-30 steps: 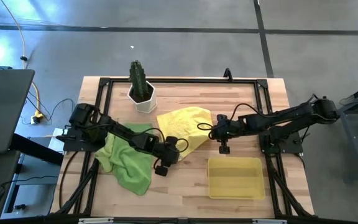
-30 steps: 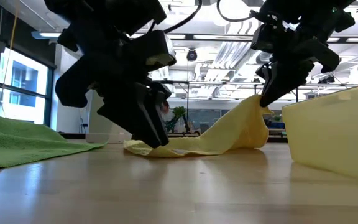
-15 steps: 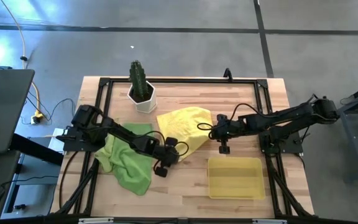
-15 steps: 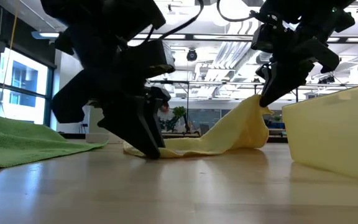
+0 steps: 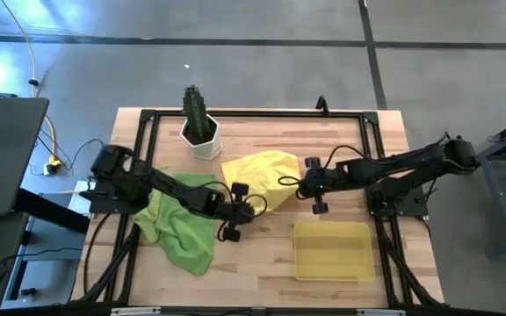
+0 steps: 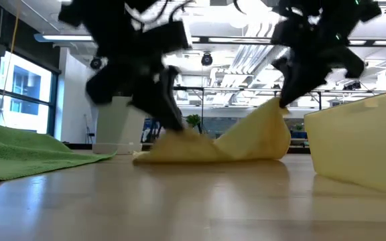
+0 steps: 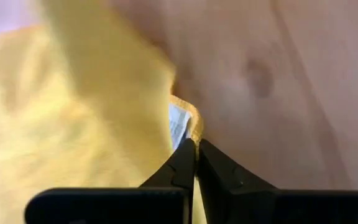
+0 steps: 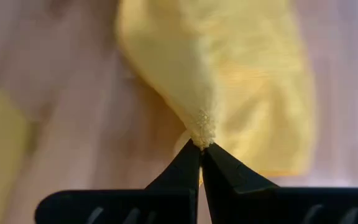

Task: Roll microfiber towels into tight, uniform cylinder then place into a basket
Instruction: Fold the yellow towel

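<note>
A yellow microfiber towel [image 5: 257,171] lies crumpled at the table's middle, held at two ends. My left gripper [image 5: 251,207] is shut on its near corner and my right gripper [image 5: 299,183] is shut on its right end. In the low view the towel [image 6: 236,144] sags between the left gripper [image 6: 179,127] and the right gripper [image 6: 283,100], its middle on the table. Green towels [image 5: 183,224] lie heaped at the near left. The yellow basket [image 5: 332,250] stands at the near right. My left gripper pinches the yellow towel's corner [image 7: 191,127], beside its white label [image 7: 178,124], between its two fingertips. It comes slanting down from the table's left. The corner is raised a little off the table. My right gripper pinches a bunched point of the towel's right end [image 8: 201,127] between its fingertips, slanting down from the table's right. That end is lifted clear, and the cloth slopes down from it [image 6: 273,117] to the table.
A white pot with a cactus [image 5: 200,132] stands at the far left, close behind the yellow towel. The basket's wall [image 6: 360,150] rises near the right gripper. Bare wood lies between the green towels and the basket.
My left gripper has moved toward the table's far edge onto the yellow towel's near corner and shut on it. That corner, flat on the table before, is now gathered up and raised slightly. The right end has stayed lifted.
</note>
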Controlling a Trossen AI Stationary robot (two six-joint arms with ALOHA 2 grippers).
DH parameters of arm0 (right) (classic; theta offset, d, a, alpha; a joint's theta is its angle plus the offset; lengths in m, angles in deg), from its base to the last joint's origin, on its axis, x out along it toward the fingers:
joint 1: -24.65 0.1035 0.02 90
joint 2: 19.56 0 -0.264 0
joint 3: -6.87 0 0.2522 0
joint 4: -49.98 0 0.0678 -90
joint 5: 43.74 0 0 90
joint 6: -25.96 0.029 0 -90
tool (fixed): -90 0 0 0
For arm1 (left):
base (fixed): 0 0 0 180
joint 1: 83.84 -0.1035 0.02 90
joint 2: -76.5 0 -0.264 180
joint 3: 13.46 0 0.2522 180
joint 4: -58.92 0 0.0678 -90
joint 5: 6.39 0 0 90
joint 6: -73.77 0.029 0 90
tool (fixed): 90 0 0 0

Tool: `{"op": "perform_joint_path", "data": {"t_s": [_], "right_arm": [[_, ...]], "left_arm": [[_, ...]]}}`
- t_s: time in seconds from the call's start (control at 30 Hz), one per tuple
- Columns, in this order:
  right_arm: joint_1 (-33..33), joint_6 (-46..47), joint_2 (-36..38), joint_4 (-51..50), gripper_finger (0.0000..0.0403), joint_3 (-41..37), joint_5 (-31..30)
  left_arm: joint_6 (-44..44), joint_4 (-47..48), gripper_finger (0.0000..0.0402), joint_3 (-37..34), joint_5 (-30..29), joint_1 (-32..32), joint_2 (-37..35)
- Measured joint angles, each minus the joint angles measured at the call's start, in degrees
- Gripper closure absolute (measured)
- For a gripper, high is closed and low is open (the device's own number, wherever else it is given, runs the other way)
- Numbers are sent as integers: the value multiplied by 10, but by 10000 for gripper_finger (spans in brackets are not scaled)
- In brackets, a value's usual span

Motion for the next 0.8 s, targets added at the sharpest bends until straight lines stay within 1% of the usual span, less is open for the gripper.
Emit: {"op": "perform_joint_path", "data": {"t_s": [0.13,0.27,0.37,0.47,0.57,0.63,0.7,0.8], "right_arm": [[-2,-36,0,-80,402,60,-102],[-12,-73,0,-124,402,86,-227],[-31,-131,0,-114,402,88,-314],[-63,-187,0,-93,402,88,-376],[-106,-265,0,-23,402,88,-408],[-136,-347,0,55,402,88,-423],[-164,-426,0,142,402,88,-439],[-187,-488,0,258,402,88,-472]], "left_arm": [[32,41,399,14,-56,-13,-67],[58,46,400,13,-149,-40,-119],[93,20,399,14,-218,-76,-154],[123,-11,399,14,-246,-126,-178],[159,-61,399,14,-244,-185,-190],[205,-106,399,13,-245,-225,-190],[248,-175,399,13,-243,-258,-190],[263,-263,399,14,-227,-287,-192]]}}
